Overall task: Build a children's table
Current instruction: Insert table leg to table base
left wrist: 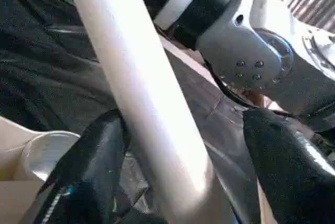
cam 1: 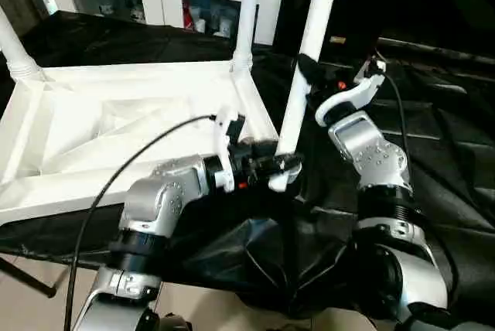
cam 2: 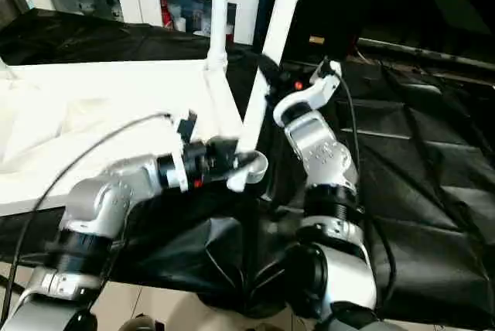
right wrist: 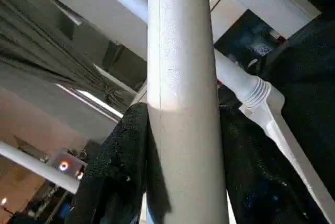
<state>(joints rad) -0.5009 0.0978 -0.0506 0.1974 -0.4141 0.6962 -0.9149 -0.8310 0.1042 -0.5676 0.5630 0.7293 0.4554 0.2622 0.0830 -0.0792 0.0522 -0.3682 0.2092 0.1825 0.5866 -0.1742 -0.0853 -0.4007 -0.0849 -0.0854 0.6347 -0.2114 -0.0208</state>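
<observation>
Beside the upturned white tabletop (cam 1: pixel 116 130) on the black table (cam 1: pixel 441 153), the right end effector (cam 1: pixel 309 83) grips a loose white leg (cam 1: pixel 305 68), tilted, near its middle. At the leg's lower end the left end effector (cam 1: pixel 282 167) stands open around it, perhaps touching one side. Two legs (cam 1: pixel 249 14) stand in the tabletop's far corners.

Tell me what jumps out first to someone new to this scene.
A white tube leg leans in mid-air between both arms. The right gripper clamps it high up, while the left gripper stands open around its lower end. Behind, the upturned white tabletop lies on the black-draped work table, with two legs already upright in its far corners, one at the left.
</observation>
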